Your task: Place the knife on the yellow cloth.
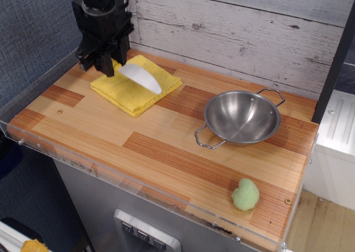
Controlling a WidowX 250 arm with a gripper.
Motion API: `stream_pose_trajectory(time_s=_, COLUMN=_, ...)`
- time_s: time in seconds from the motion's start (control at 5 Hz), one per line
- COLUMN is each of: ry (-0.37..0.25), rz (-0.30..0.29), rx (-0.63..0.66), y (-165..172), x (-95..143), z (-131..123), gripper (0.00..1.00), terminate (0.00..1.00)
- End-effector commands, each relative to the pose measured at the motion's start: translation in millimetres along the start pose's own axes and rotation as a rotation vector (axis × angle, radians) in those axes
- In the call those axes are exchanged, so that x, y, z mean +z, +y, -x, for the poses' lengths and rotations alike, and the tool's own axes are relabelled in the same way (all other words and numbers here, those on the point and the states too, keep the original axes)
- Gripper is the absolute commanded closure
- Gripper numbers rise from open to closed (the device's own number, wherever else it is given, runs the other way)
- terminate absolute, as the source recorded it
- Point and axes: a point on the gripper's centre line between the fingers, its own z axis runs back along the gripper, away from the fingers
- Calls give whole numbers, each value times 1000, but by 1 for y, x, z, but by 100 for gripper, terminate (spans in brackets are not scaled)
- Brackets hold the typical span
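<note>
Pinching knife [141, 77] handle, jaws above yellow cloth [136, 91], blade pointing right

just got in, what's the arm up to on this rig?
The arm's claw is holding the knife by its handle end, white blade sticking out over the yellow cloth at the back left of the wooden counter. Whether the blade is resting on the cloth or just above it can't be told; it hasn't been let go. The steel bowl and the green fuzzy ball sit apart to the right, untouched.
</note>
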Motion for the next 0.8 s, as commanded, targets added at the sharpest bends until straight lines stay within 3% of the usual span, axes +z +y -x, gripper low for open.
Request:
stream_pose_trajectory(time_s=0.0, ry=-27, rz=16, rx=41, y=-10, x=-12, z=-19, gripper=100, terminate=0)
stream_pose_trajectory(time_s=0.2, ry=-14, rz=18, rx=57, y=-16, x=-20, z=-15, gripper=100, terminate=0)
stream_pose_trajectory(time_s=0.4, ry=-18, rz=1, rx=67, y=-17, x=-23, z=-10, gripper=0, terminate=0)
stream_pose_trajectory(time_s=0.6, ry=-10, rz=-23, rx=66, y=-16, x=-24, z=-5, gripper=0, terminate=0)
